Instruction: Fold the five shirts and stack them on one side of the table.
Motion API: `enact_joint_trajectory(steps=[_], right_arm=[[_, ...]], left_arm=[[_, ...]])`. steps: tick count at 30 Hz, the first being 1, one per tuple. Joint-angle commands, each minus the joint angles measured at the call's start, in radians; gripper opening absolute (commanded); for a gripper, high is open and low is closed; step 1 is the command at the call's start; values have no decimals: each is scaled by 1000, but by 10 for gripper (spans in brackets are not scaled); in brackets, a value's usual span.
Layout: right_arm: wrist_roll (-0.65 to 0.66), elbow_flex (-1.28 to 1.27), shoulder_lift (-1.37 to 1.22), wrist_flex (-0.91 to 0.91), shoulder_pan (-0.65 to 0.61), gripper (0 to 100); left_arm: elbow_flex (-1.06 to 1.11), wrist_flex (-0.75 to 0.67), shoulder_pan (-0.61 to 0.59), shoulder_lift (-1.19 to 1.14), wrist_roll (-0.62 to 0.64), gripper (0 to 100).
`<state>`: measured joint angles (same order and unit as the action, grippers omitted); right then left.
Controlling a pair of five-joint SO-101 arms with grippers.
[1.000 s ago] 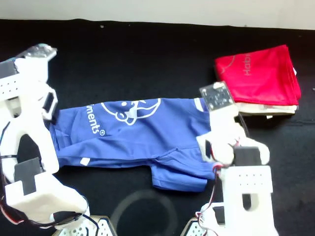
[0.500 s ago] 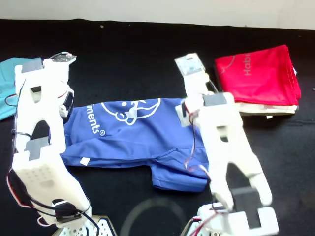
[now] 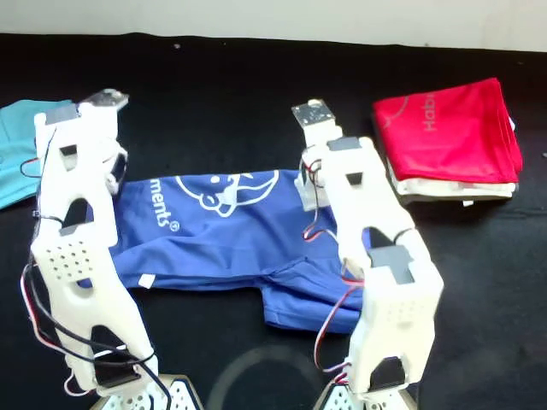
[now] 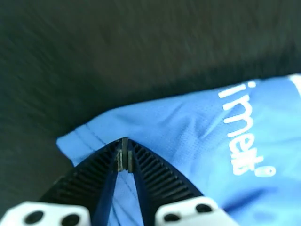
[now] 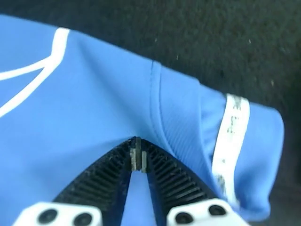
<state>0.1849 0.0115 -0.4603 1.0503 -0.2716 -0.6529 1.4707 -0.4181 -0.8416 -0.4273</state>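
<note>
Left fingers point(image 4: 101, 172) and right fingers point(image 5: 162, 172) are each pressed together, apparently on nothing, above the far corners of the blue shirt point(image 3: 231, 231) lying on the tabletop point(image 3: 214, 85), so descending without parting first would shove and ruck the cloth instead of gripping it.

Blue shirt point(image 3: 231, 239) with white print, red shirt point(image 3: 449, 128), teal shirt point(image 3: 15, 145), black table point(image 3: 214, 85)

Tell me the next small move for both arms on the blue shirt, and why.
Probably open both end effectors and lower them to pinch the far edge of the blue shirt. The left end effector sits shut over one far corner, the right end effector shut over the other end, so neither seems to hold cloth, and the shirt lies folded in half.
</note>
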Motion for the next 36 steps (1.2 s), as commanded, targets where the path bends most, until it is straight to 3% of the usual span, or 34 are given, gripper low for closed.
enact_joint_trajectory(steps=[1, 12, 18, 20, 25, 36], right_arm=[[-6, 150, -79, -12, 53, 6], [-8, 360, -154, 94, 88, 6], [-8, 486, -153, 249, 70, 6], [-8, 529, -153, 280, 62, 6], [-6, 625, -154, 348, 45, 6], [-5, 662, -160, 383, 10, 6]], left_arm=[[-205, -8, -19, -58, 8, 9], [-611, 86, -4, -217, 51, 9], [-688, 285, 5, -217, 51, 10], [-684, 293, -4, -216, 52, 27], [-587, 293, -61, -217, 74, 197], [-501, 293, -99, -225, 137, 152]])
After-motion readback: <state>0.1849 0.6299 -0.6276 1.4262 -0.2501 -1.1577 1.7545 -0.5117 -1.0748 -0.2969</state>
